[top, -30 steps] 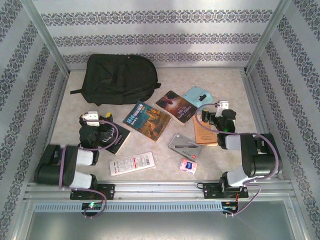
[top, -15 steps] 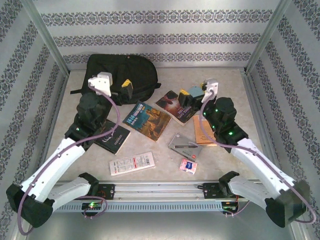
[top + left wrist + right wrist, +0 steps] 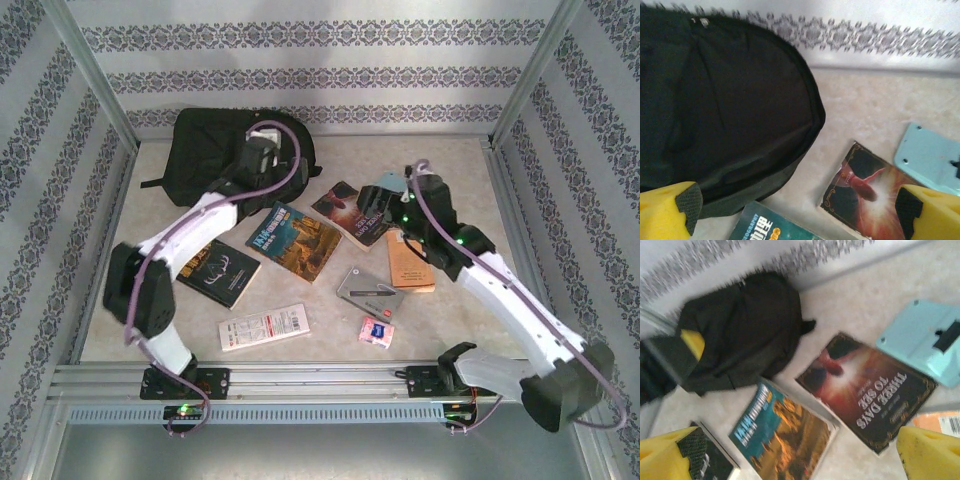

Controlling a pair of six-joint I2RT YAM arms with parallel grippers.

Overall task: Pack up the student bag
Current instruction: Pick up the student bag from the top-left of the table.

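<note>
The student bag is a large black backpack lying flat at the back left of the table. My left gripper hangs over the bag's right side, and in the left wrist view the left gripper is open, its yellow fingers wide apart above the bag's edge. My right gripper is open above a dark red book. The right wrist view has the right gripper with nothing between its fingers, over a teal book and the dark red book.
A teal book, a black book, an orange book, a grey case, a white leaflet, a pink packet and a light blue item lie across the table. Patterned walls close in three sides.
Both arms have unfolded from their low rest pose and reached out. The left gripper has swung to the bag's right side; the right has settled over the dark red book.
</note>
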